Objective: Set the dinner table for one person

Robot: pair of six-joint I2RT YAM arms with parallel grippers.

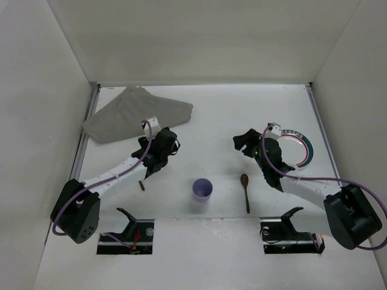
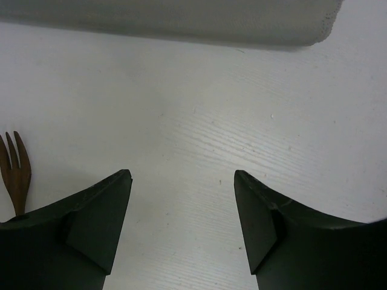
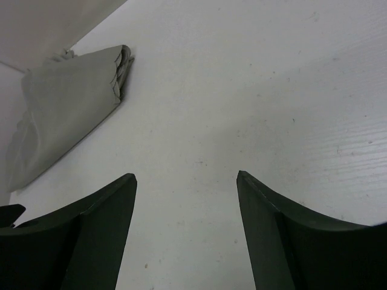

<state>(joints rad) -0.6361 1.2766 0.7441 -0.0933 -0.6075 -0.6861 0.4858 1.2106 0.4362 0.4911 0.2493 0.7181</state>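
The white dinner table (image 1: 224,112) carries a crumpled grey cloth mat (image 1: 136,115) at the back left. A plate with a green and red rim (image 1: 309,151) lies at the right, partly under my right arm. A pale blue cup (image 1: 202,189) stands upright near the front middle, with a wooden spoon (image 1: 245,190) to its right. A wooden fork (image 1: 142,185) lies mostly hidden under my left arm; its tines show in the left wrist view (image 2: 17,172). My left gripper (image 1: 169,142) (image 2: 181,175) is open and empty over bare table, just in front of the mat. My right gripper (image 1: 243,144) (image 3: 186,175) is open and empty, left of the plate.
White walls enclose the table at the back and both sides, with thin metal rails (image 1: 84,136) along the side edges. The mat's edge fills the top of the left wrist view (image 2: 181,18), and the mat lies at the far left of the right wrist view (image 3: 66,109).
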